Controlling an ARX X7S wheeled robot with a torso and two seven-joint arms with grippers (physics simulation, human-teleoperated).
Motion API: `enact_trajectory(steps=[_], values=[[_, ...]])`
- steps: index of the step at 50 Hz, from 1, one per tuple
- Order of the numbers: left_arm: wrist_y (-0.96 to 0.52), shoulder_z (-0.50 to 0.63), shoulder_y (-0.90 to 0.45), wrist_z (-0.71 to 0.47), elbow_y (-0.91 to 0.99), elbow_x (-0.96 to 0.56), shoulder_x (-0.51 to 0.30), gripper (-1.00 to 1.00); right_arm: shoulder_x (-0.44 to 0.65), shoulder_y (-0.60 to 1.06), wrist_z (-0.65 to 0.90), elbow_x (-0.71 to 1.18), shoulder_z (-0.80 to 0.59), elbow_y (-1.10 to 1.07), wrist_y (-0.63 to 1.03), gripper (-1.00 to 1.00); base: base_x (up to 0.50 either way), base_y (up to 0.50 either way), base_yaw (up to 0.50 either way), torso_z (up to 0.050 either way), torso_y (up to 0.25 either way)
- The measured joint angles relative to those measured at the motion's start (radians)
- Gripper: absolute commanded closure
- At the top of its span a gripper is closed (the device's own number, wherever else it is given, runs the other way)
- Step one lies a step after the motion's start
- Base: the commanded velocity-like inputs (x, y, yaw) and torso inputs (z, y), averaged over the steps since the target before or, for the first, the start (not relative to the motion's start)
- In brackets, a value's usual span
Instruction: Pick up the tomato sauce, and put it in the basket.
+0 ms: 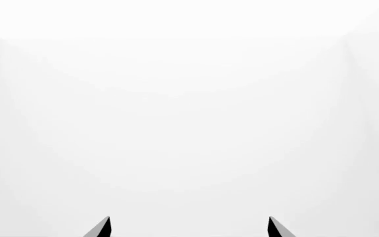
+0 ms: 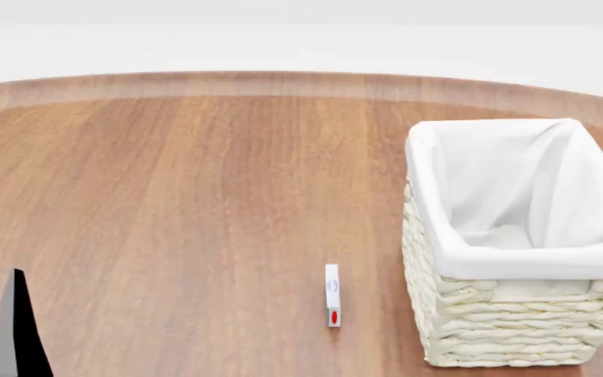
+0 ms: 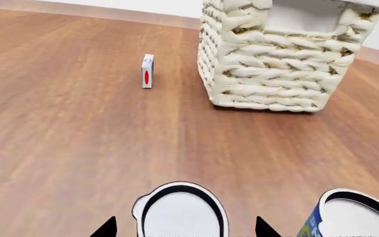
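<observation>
Right gripper (image 3: pixel 186 229): two dark pointed fingers (image 3: pixel 105 228) spread apart, straddling a round white can top with a black rim (image 3: pixel 180 208), not closed on it. Label on that can is hidden, so can't tell if it's the tomato sauce. Just beside it sits a second can (image 3: pixel 351 215), same white top and black rim, with a sliver of blue-and-yellow label showing; no text readable. Left gripper (image 1: pixel 189 228): fingers (image 1: pixel 100 228) apart, nothing between them, only blank white ahead. In the head view one dark, grey-faced tapered piece (image 2: pixel 13 330) of the left arm shows at the lower corner. Tabletop (image 2: pixel 176 204) is reddish-brown wood grain with a paler rounded edge. A small thin white box (image 2: pixel 332 295) stands upright on it, red oval and a faint blue mark on its face, writing too small to read; it's near the basket, not touching. Basket (image 2: pixel 490 330) is rectangular, chunky cream woven wicker, with smooth white cloth liner (image 2: pixel 511 188) folded over the rim. Nothing visible inside but liner folds.
</observation>
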Motion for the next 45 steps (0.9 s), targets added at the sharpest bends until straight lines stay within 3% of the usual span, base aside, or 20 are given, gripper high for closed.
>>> enact_trajectory(steps=[3,4,25,45], values=[[0.001,0.001,0.0,-0.001,-0.001,0.0,-0.001,-1.0,0.001,0.0,0.001,0.0,-0.001,0.002,0.0,-1.0,0.0,0.0,0.0,0.0,0.0],[0.002,0.001,0.0,-0.001,-0.001,0.0,-0.001,-1.0,0.001,0.001,0.002,0.0,-0.002,0.002,0.0,1.0,0.0,0.0,0.0,0.0,0.0],[0.001,0.005,0.001,-0.008,0.002,-0.001,-0.009,-1.0,0.005,0.005,0.008,0.019,-0.01,0.022,-0.032,1.0,0.0,0.0,0.0,0.0,0.0],[0.0,0.004,-0.003,-0.015,0.005,-0.005,-0.016,-1.0,0.039,-0.003,0.03,0.008,-0.005,-0.107,0.005,1.0,0.0,0.0,0.0,0.0,0.0]])
